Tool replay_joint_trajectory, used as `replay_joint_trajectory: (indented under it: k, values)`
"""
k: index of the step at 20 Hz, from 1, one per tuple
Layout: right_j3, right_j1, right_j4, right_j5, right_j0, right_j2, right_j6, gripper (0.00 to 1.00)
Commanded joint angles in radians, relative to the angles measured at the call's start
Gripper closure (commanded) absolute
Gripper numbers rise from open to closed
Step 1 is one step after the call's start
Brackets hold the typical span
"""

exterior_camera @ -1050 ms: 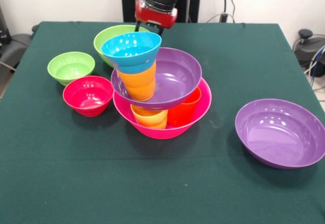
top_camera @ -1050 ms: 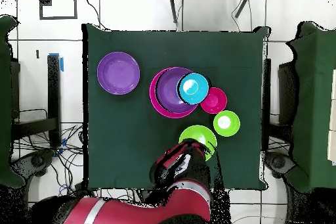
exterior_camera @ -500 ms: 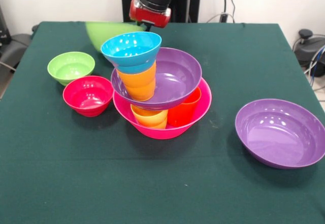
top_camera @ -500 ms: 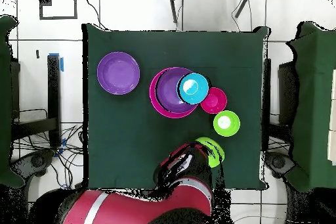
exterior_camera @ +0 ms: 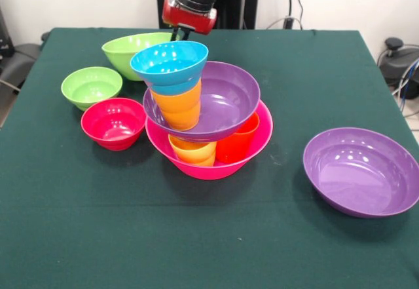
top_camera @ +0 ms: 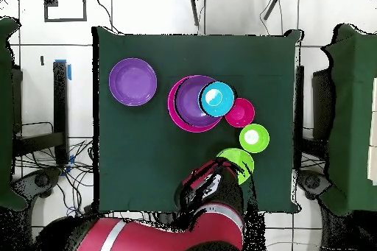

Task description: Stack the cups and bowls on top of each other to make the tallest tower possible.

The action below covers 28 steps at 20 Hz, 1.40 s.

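the fingers (exterior_camera: pixel 178 35) grip the rim of the medium light-green bowl (exterior_camera: pixel 134 51), closed on it at the tower's (exterior_camera: pixel 203 115) 11 o'clock in the front view. the tower stands mid-surface (exterior_camera: pixel 196 236): hot-pink bowl (exterior_camera: pixel 216 164), cups inside, a purple bowl (exterior_camera: pixel 226 102), an orange cup (exterior_camera: pixel 178 107), the blue bowl (exterior_camera: pixel 169 65) on top. the second purple bowl (exterior_camera: pixel 361 170) sits apart at 4 o'clock.

The tower (exterior_camera: pixel 200 115) fills the middle of the tabletop (exterior_camera: pixel 196 250). On its left the red bowl (exterior_camera: pixel 113 123), small green bowl (exterior_camera: pixel 91 86) and medium green bowl (exterior_camera: pixel 131 52) stand close together, blocking that side. The near strip lies open, as does the gap before the purple bowl (exterior_camera: pixel 361 171) on the right.
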Motion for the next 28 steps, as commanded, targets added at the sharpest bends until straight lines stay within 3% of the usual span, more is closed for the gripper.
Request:
replay_joint_trajectory:
  k: [1,3,7,20,28]
  values:
    - [-0.023,0.003,0.011,-0.046,-0.017,0.152,0.005,1.0]
    - [-0.007,-0.019,0.018,-0.018,-0.035,0.175,-0.011,1.0]
    - [0.051,-0.111,0.089,0.151,-0.121,0.278,-0.099,1.0]
    - [0.09,-0.266,0.205,0.455,-0.247,0.425,-0.254,1.0]
    - [0.094,-0.325,0.232,0.57,-0.249,0.443,-0.247,1.0]
